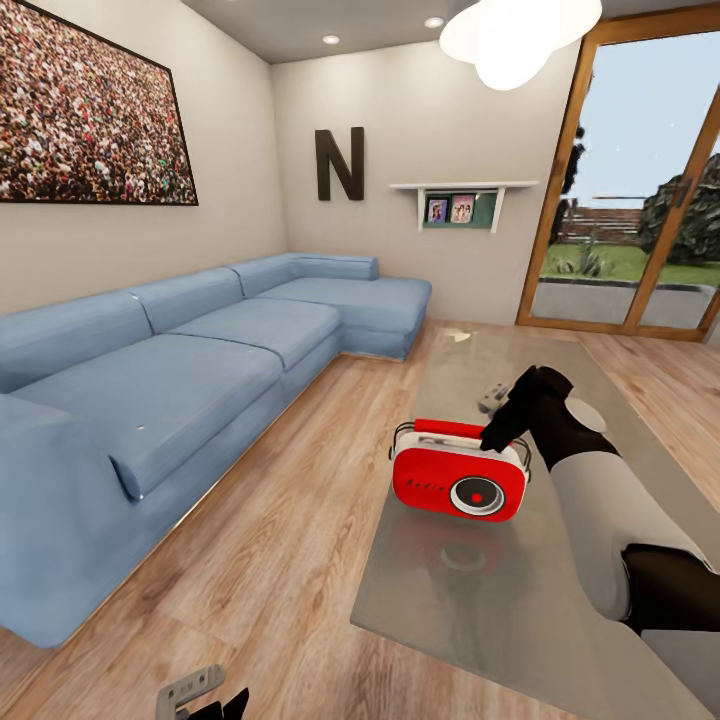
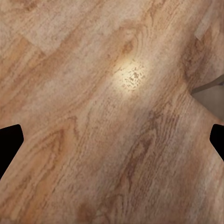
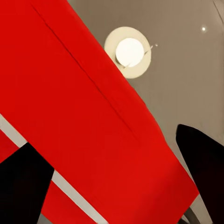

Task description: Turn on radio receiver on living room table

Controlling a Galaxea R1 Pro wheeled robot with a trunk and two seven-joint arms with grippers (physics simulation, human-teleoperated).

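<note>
The red radio receiver (image 1: 460, 482) stands upright on the glossy grey-beige table (image 1: 450, 610), its round dark dial facing me. My right gripper (image 1: 497, 436) comes down onto the right end of the radio's top, by the handle. In the right wrist view the radio's red surface (image 3: 79, 116) lies very close, with the dark fingers (image 3: 23, 186) spread wide on either side, so the right gripper (image 3: 116, 186) is open. My left gripper (image 2: 112, 140) hangs low over the wood floor (image 2: 93, 93), open and holding nothing; its tip (image 1: 215, 703) pokes in at the head view's lower edge.
The long blue L-shaped sofa (image 1: 180, 370) runs along the left wall, with a strip of plank floor between it and the table. The small grey piece behind the radio is part of my right gripper. Glass doors (image 1: 640, 200) stand at the back right.
</note>
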